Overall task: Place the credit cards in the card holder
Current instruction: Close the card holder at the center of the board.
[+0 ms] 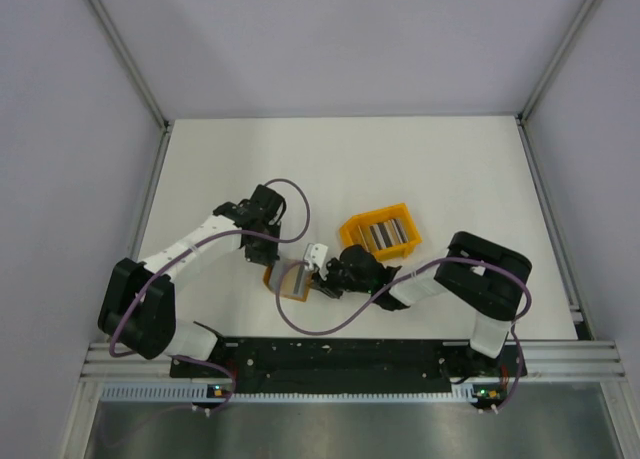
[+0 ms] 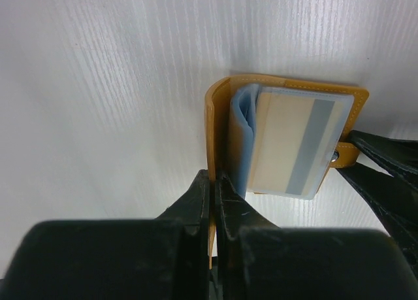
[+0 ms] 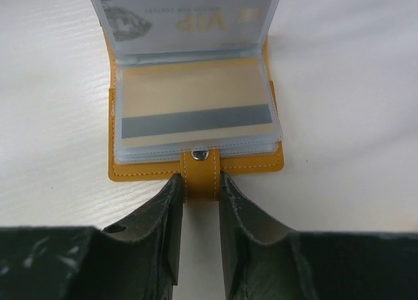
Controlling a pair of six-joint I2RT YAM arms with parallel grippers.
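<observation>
you have one card holder, with two cards showing inside it: one striped card and one vip card. one orange bin sits at its 2 o'clock, its credit cards too tightly packed to count. two grippers: left gripper, right gripper.

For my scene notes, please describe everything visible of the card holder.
The card holder is a mustard-orange leather-like wallet with stitched edges, lying open on the white table. Clear plastic sleeves hold a beige card with a grey stripe; one sleeve stands up. The left gripper pinches its cover edge; the right gripper appears to pinch its snap tab.
</observation>
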